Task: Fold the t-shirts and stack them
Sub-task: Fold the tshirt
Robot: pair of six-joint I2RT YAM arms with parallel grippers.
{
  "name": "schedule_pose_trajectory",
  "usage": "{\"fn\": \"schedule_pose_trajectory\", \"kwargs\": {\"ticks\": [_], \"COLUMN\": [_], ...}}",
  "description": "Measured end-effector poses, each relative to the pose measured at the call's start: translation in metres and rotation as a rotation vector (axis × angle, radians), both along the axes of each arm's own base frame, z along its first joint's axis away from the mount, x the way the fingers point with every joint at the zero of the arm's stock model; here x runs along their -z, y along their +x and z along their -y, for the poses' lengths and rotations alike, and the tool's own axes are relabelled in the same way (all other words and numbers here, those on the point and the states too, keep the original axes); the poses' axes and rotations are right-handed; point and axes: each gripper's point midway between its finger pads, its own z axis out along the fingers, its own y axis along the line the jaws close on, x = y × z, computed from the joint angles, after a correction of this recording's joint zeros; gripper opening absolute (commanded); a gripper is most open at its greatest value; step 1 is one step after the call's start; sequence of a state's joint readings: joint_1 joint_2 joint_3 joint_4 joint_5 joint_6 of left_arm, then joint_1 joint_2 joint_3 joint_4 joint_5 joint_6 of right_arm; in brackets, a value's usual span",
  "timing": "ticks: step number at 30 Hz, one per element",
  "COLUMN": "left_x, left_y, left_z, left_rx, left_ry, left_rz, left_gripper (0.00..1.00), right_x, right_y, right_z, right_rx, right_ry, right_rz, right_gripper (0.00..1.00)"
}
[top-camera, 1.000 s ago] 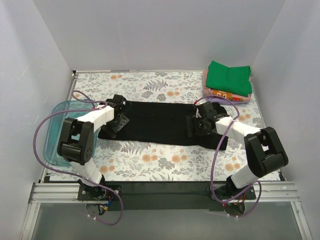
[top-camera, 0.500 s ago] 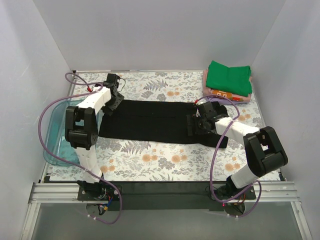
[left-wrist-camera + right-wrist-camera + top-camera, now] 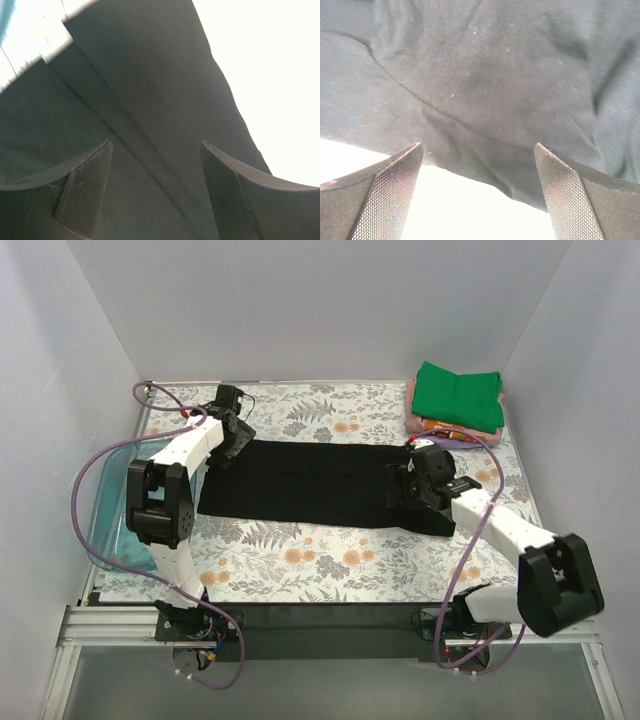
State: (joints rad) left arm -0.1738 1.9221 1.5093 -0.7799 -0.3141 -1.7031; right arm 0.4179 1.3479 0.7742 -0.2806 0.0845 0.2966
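Note:
A black t-shirt (image 3: 320,485) lies flat across the middle of the table, folded into a long band. My left gripper (image 3: 226,440) is open over the shirt's far left corner; the left wrist view shows black cloth (image 3: 150,125) between its spread fingers (image 3: 85,190). My right gripper (image 3: 402,490) is open over the shirt's right end; the right wrist view shows the cloth's edge (image 3: 485,100) between wide fingers (image 3: 570,200). Neither holds anything. A stack with a folded green shirt (image 3: 458,393) on an orange-patterned shirt (image 3: 440,426) and a pink one sits at the far right corner.
A translucent teal tray (image 3: 112,515) stands at the left edge beside the left arm. The table has a floral cover (image 3: 330,565). White walls close in the left, back and right. Purple cables loop from both arms.
My left gripper swung from the shirt's near left corner up to its far left corner. My right arm straightened and its gripper shifted slightly right over the shirt's right end.

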Motion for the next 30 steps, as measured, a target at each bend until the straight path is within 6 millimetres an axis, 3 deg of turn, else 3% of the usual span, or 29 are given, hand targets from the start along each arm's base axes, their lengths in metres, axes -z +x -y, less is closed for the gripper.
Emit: {"fn": "schedule_pose_trajectory", "kwargs": {"ticks": [3, 5, 10, 12, 15, 18, 22, 30], "left_x": [-0.008, -0.001, 0.044, 0.059, 0.058, 0.057, 0.057, 0.058], "left_y": [-0.009, -0.018, -0.038, -0.044, -0.044, -0.053, -0.086, -0.157], "left_z": [0.014, 0.022, 0.027, 0.026, 0.031, 0.032, 0.036, 0.056], "left_rx": [0.049, 0.076, 0.103, 0.1, 0.117, 0.107, 0.119, 0.175], "left_ry": [-0.017, -0.023, -0.021, -0.021, -0.032, -0.043, -0.07, -0.1], "left_rz": [0.034, 0.024, -0.087, -0.12, -0.104, -0.085, -0.088, -0.11], "left_gripper": [0.7, 0.7, 0.7, 0.66, 0.66, 0.66, 0.66, 0.65], "right_x": [-0.017, -0.016, 0.011, 0.026, 0.041, 0.041, 0.042, 0.041], "right_y": [-0.004, -0.005, 0.002, 0.002, 0.008, 0.022, 0.037, 0.074], "right_z": [0.01, 0.02, 0.05, 0.052, 0.05, 0.041, 0.027, -0.042], "right_rx": [0.077, 0.136, 0.271, 0.279, 0.265, 0.23, 0.163, -0.044], "right_ry": [0.044, 0.055, 0.019, -0.005, -0.031, -0.031, -0.058, -0.079], "right_rz": [0.051, 0.046, -0.037, -0.084, -0.142, -0.135, -0.11, -0.042], "right_gripper": [0.98, 0.98, 0.98, 0.98, 0.98, 0.98, 0.98, 0.98]}}
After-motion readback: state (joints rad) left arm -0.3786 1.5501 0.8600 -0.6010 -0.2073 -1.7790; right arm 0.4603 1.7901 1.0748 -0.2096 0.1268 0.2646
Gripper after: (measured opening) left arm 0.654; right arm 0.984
